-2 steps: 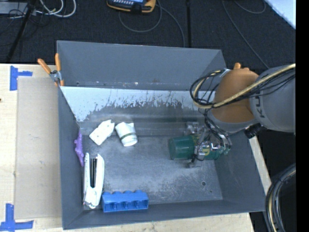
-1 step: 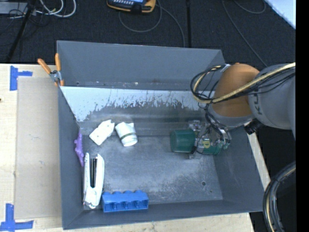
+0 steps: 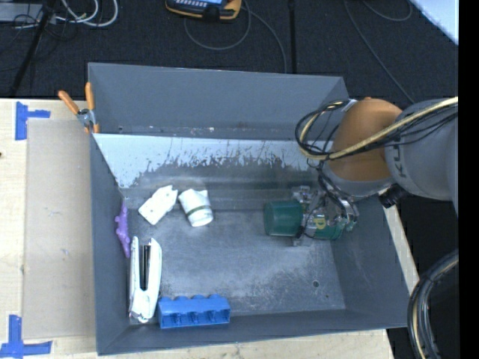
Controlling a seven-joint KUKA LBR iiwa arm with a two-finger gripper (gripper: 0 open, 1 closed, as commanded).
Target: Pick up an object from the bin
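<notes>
The claw [image 3: 315,219] is seen low in the right part of the grey metal bin [image 3: 224,103], close to the floor, under the orange wrist cover [image 3: 367,152] of the arm. It stands directly against a dark green boxy object [image 3: 282,219], which lies right of the middle of the floor. A smaller green patch [image 3: 334,229] is seen on the other side of the claw. It cannot be told whether this patch belongs to the same object. Whether the claw is wide, narrow or closed on something cannot be told either, because the wrist and its cables [image 3: 318,129] cover it from above.

The green object is judged to be the thing aimed at, since it lies alone and nothing else is near it. It can therefore be approached from the right without disturbing other things.

The other objects are gathered well apart, along the left side:
- a white angular piece [image 3: 158,204] and a white cylinder [image 3: 197,207], just beside each other
- a purple piece [image 3: 121,228] at the left wall
- a white stapler [image 3: 144,279] below it
- a blue brick [image 3: 193,310] against the near wall

A lift is judged as not yet done, because the green object rests on the floor.
</notes>
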